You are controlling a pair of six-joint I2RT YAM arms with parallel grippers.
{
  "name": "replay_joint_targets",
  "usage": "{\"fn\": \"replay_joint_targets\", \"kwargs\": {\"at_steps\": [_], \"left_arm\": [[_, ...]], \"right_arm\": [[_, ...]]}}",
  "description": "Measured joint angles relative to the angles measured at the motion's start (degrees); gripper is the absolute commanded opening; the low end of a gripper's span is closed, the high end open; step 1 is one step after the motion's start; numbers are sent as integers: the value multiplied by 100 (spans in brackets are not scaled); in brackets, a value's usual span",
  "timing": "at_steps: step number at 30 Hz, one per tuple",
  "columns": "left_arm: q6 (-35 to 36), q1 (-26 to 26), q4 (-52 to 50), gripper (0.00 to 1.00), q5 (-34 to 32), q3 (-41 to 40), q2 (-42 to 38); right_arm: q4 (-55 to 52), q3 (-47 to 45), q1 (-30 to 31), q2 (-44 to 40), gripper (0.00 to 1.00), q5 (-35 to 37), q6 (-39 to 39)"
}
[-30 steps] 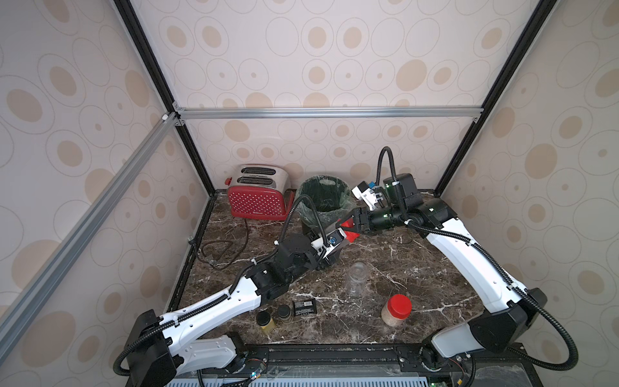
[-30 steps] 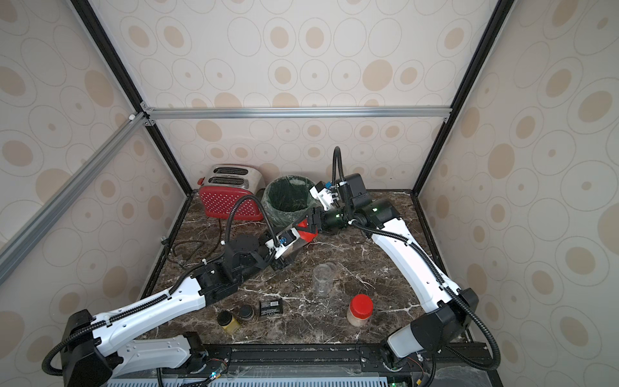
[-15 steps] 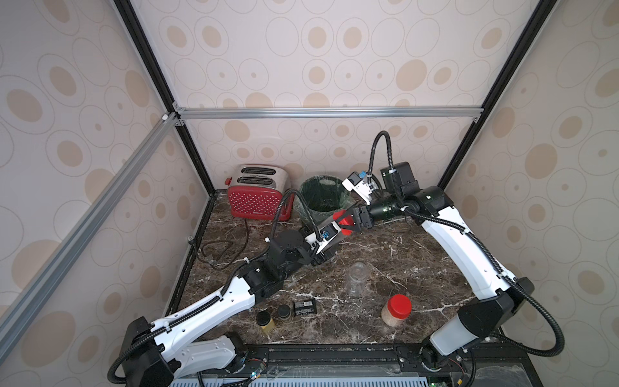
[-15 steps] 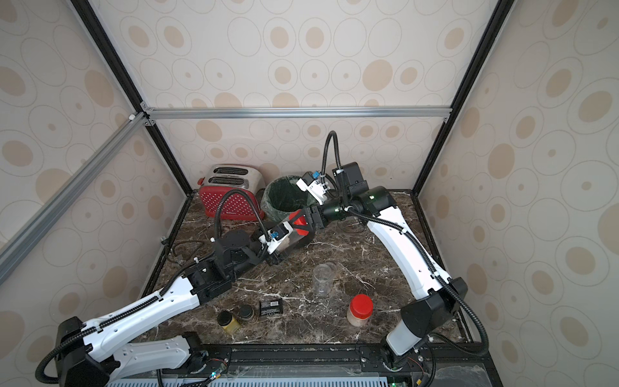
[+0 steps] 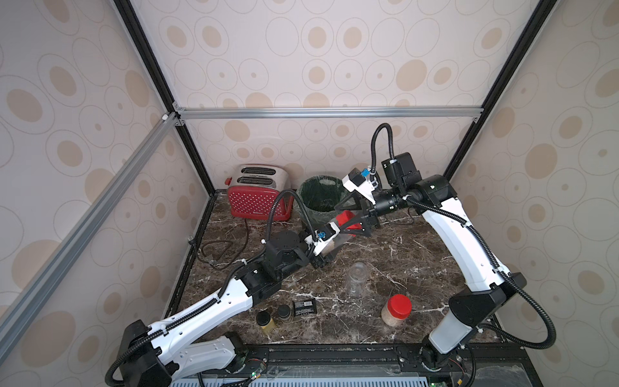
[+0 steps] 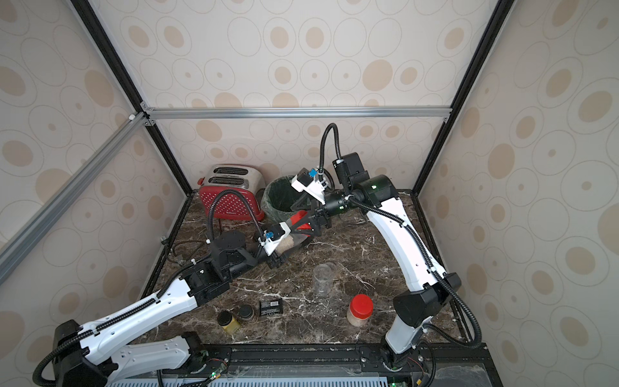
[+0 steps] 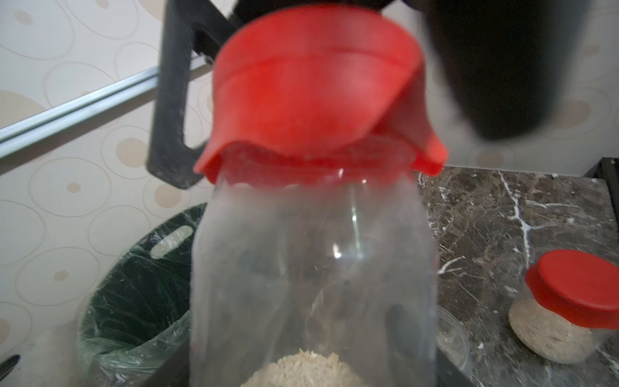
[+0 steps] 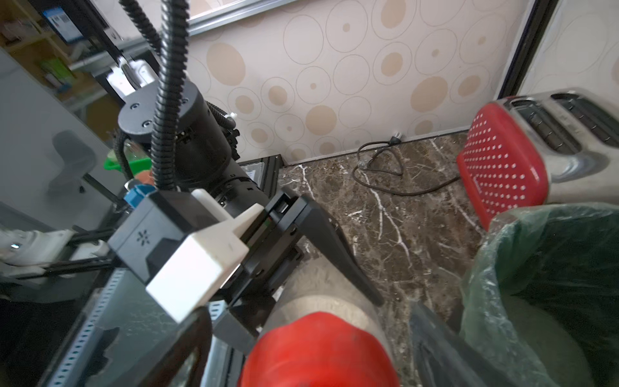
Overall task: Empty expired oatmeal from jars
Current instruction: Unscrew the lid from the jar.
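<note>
Left wrist view shows the right gripper (image 7: 335,147) with fingers (image 7: 169,100) spread either side of the red lid (image 7: 315,83). The left gripper (image 6: 286,249) pinches the tilted oatmeal jar (image 6: 296,242) above the worktop (image 6: 361,241), just before the bin (image 6: 269,211) at its back edge; bare marble runs to the right edge.

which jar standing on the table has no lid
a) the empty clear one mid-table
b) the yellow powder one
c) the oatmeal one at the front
a: the empty clear jar stands upright with a bare, open neck and no cap on it.
</note>
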Motion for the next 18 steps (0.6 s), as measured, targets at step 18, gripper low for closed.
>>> {"fn": "replay_joint_targets", "kwargs": {"at_steps": [18], "left_arm": [[-15, -11, 901, 64, -118, -310, 221]], "right_arm": [[1567, -1060, -57, -1478, 99, 2385, 3574]]}}
